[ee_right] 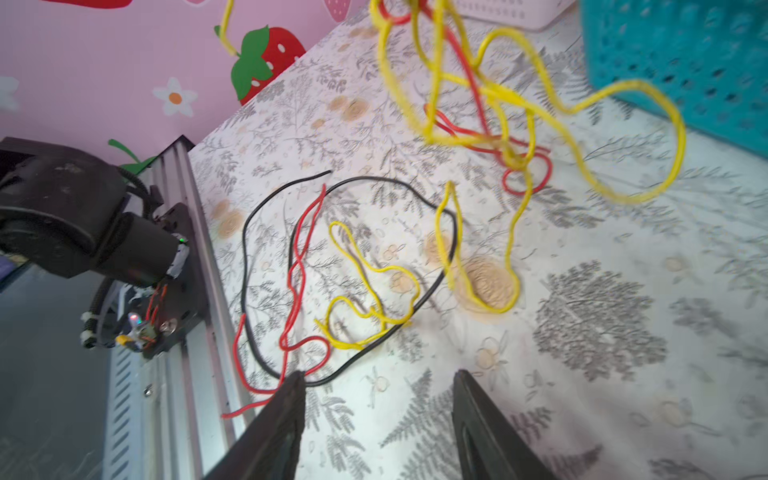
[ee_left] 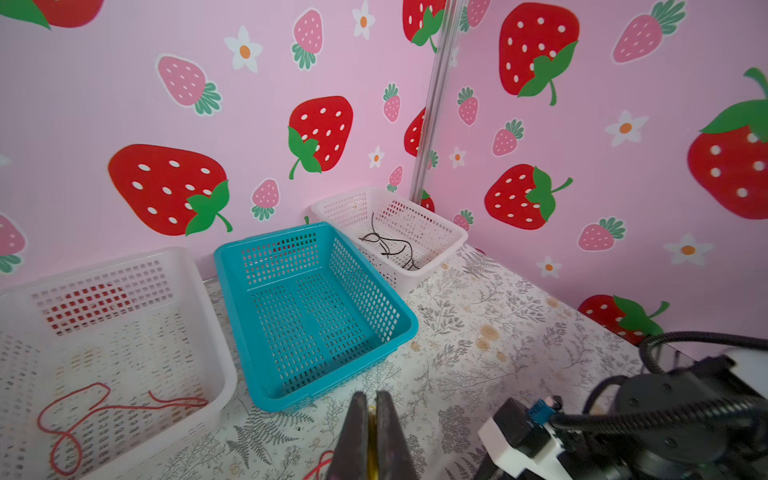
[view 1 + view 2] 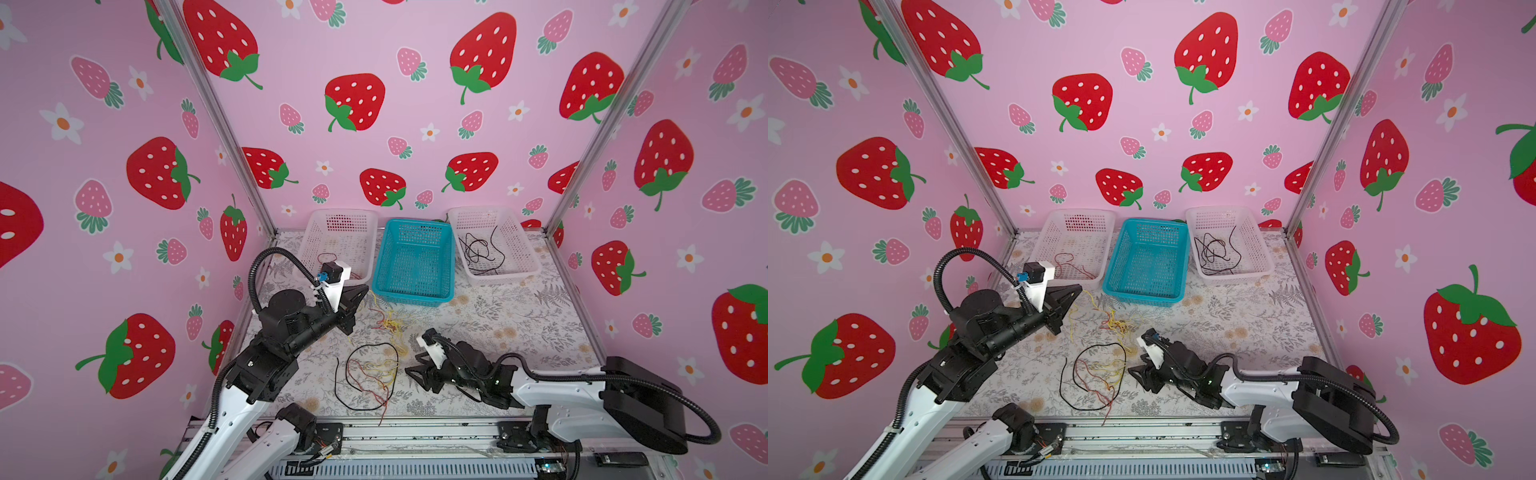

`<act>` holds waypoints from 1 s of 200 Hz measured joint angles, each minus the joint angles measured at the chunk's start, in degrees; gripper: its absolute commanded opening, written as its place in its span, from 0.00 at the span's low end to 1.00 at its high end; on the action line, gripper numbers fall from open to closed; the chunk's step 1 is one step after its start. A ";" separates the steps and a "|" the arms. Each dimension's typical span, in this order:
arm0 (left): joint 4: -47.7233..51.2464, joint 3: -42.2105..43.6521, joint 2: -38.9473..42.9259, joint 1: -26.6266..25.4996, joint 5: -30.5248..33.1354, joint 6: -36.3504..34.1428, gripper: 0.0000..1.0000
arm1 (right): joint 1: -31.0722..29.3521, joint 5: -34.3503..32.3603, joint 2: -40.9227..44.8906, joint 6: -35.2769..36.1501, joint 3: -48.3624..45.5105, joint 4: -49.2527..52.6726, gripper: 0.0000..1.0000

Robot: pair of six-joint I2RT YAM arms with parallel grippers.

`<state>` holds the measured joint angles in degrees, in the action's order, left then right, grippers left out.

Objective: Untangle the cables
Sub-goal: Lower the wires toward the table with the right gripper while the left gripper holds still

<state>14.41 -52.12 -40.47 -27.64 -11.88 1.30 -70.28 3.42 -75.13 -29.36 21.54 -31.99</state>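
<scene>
Cables (image 3: pixel 368 370), black, red and yellow, lie looped at the mat's (image 3: pixel 519 332) 6 o'clock. At their 3 o'clock the right gripper (image 1: pixel 376 374) stands released. At 9 o'clock the left gripper (image 2: pixel 371 395) is clenched on a yellow cable (image 2: pixel 372 444). Beyond: white basket (image 3: pixel 316 230) at 11 with a red cable (image 2: pixel 178 404), blue basket (image 3: pixel 415 239) at 12, second white basket (image 3: pixel 521 249) at 1 with a black cable (image 2: pixel 388 249).

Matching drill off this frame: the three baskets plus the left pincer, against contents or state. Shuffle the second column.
Column A
1. left white basket
2. blue basket
3. right white basket
4. left pincer

Column B
a. black cables inside
b. shut on yellow cable
c. red cable inside
d. no cable inside

Pairs: 1-c, 2-d, 3-a, 4-b
</scene>
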 measured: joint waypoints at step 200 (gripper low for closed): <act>-11.56 19.80 15.85 0.00 14.45 -7.76 0.00 | -0.13 -7.45 -17.79 -10.01 12.17 2.21 0.40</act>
<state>2.85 -32.32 -24.62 -27.64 2.57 -6.46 -70.41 -4.03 -92.92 -39.38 33.71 -29.78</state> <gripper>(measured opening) 0.068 0.397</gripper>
